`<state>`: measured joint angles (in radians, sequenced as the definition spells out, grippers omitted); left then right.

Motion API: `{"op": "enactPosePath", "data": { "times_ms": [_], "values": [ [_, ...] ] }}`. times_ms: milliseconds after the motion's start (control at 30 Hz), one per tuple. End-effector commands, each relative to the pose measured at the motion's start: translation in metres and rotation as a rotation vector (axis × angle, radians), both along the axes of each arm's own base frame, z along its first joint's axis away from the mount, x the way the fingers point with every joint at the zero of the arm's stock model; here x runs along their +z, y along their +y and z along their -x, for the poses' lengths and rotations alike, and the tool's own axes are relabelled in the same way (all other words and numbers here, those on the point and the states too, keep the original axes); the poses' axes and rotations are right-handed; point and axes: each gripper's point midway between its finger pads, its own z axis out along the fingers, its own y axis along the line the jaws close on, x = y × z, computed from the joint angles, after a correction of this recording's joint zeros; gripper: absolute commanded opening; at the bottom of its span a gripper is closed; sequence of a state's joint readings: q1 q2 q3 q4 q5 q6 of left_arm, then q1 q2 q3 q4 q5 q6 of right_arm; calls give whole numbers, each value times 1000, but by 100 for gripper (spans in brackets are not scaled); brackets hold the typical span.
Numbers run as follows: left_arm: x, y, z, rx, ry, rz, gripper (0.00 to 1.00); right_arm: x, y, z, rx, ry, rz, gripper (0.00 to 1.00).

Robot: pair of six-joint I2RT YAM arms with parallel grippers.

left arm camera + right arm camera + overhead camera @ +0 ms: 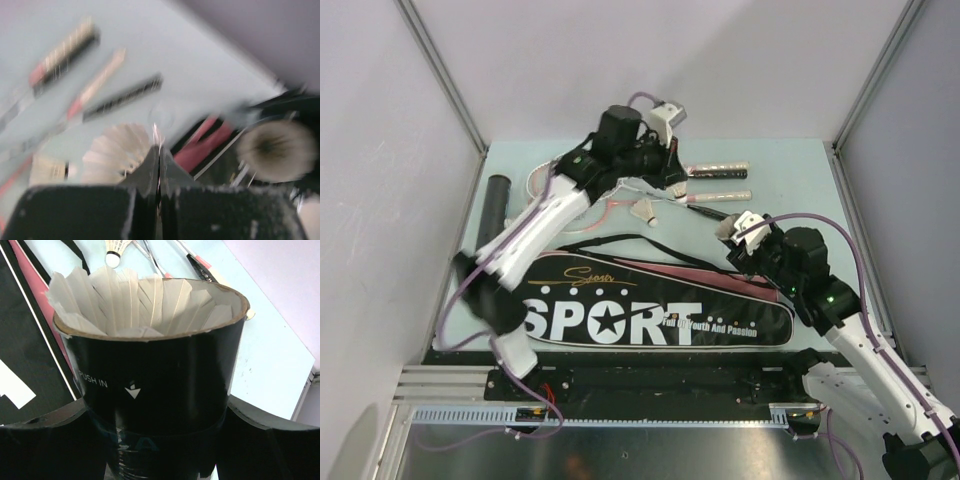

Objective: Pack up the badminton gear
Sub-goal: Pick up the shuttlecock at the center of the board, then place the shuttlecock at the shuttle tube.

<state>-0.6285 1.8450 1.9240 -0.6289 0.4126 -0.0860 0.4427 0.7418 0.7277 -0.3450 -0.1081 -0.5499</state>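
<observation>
My right gripper [752, 243] is shut on a dark tube [160, 385] printed "PUSH IN"; its open mouth is full of white shuttlecock feathers [135, 300]. The tube [738, 228] is held above the bag's far right part. A loose shuttlecock [642, 210] lies on the table behind the bag and also shows in the right wrist view [116, 250]. My left gripper [671, 183] is shut, over the rackets [715, 171]. In the blurred left wrist view another shuttlecock [117, 150] is held in the closed fingertips [159, 150], with racket handles [122, 97] beyond. A second dark tube [497, 205] lies at far left.
A long black racket bag [650, 310] printed "SPORT" lies across the near table, with a pink inner edge and a black strap [650, 250] behind it. The pale table [790, 180] is walled by grey panels on three sides.
</observation>
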Motion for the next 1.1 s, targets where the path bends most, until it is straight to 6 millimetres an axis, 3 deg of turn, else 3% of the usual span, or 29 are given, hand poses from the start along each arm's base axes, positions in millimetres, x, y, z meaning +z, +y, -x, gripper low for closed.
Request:
{"op": "enactPosePath", "data": {
  "times_ms": [0,33,100,267,533,600,667,833,1067],
  "values": [
    [111,-7,58,47,-146,312,0,16,11,0,15,-17,-70,28],
    [125,-4,62,50,-177,365,0,14,11,0,14,-12,-64,29],
    [126,0,78,35,-173,394,0,16,12,1,18,-16,-71,28],
    [119,-20,104,7,-182,421,0,22,18,3,43,-29,-102,28],
    [108,-40,108,45,-197,467,0,30,21,10,66,-48,-124,28],
    [120,-43,113,35,-209,543,0,31,21,9,60,-48,-131,28],
    [113,-41,113,61,-207,546,0,32,22,9,65,-52,-138,27],
    [121,-44,117,66,-216,580,0,33,25,9,67,-40,-161,27],
    [108,-62,132,27,-170,587,0,45,21,4,21,-76,-204,27]
  ]
}}
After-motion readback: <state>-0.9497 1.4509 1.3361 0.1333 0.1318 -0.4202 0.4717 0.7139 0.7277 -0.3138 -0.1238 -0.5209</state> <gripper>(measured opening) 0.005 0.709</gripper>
